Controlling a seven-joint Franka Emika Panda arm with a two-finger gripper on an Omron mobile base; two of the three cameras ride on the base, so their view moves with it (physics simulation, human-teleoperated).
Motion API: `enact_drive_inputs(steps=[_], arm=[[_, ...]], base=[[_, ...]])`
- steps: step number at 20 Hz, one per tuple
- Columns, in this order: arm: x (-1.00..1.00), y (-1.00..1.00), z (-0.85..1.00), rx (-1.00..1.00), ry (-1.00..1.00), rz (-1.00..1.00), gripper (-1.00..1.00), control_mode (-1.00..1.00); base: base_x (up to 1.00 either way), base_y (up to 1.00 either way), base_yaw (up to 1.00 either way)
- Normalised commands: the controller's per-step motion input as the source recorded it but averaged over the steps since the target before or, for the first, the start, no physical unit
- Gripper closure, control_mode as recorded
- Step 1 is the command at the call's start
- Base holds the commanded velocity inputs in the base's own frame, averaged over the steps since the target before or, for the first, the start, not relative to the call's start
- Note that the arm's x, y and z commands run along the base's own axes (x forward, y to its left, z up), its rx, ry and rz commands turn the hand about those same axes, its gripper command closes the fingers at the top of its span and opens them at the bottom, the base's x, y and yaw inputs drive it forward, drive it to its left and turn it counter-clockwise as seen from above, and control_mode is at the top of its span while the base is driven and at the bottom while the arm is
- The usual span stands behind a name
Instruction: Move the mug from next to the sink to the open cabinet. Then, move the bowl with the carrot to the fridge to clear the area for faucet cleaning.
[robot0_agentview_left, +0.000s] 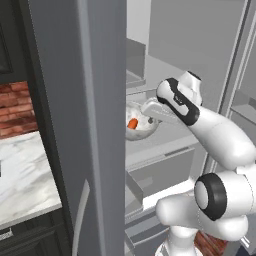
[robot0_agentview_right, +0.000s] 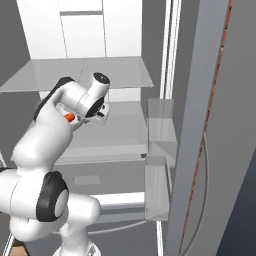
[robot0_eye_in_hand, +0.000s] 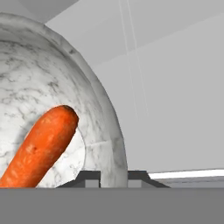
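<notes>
Left base view: fridge (robot0_agentview_left: 165, 60), tall, grey, door open, pale interior with shelves and drawers. Marbled bowl (robot0_agentview_left: 140, 131), grey-white, held inside the fridge compartment above a shelf (robot0_agentview_left: 165, 142); whether it rests on the shelf cannot be told. Carrot (robot0_agentview_left: 132, 123), short orange piece, lying inside the bowl. White arm reaching in from the lower right; claw (robot0_agentview_left: 152, 112) at the bowl's near rim, its dark fingertips visible there. Marble counter (robot0_agentview_left: 25, 175) at the left, brick wall (robot0_agentview_left: 15, 107) behind it

Right base view: fridge interior with glass shelf (robot0_agentview_right: 80, 72) above and door bins (robot0_agentview_right: 161, 150) at the right. Arm bent forward into the middle compartment; a spot of orange carrot (robot0_agentview_right: 69, 117) visible beside the wrist. Bowl mostly hidden by the arm

Hand view: bowl rim (robot0_eye_in_hand: 114, 144) passing between the two dark fingertips (robot0_eye_in_hand: 89, 178), one inside the bowl wall and one outside. Claw clamped together on the rim of the bowl. Carrot (robot0_eye_in_hand: 41, 146) slanting across the bowl's marbled inner surface, touching it. Pale fridge wall (robot0_eye_in_hand: 175, 96) beyond the bowl
</notes>
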Motion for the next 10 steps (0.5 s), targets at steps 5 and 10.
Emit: enact_drive_inputs(steps=[5,10], arm=[[-0.66,0.07,-0.02,-0.04,0.01,0.0,1.0,-1.0],[-0.16,0.04,-0.42,-0.12,0.15,-0.15,1.0,-1.0]], base=[[0.0,0.0,0.0],[0.0,0.0,0.0]])
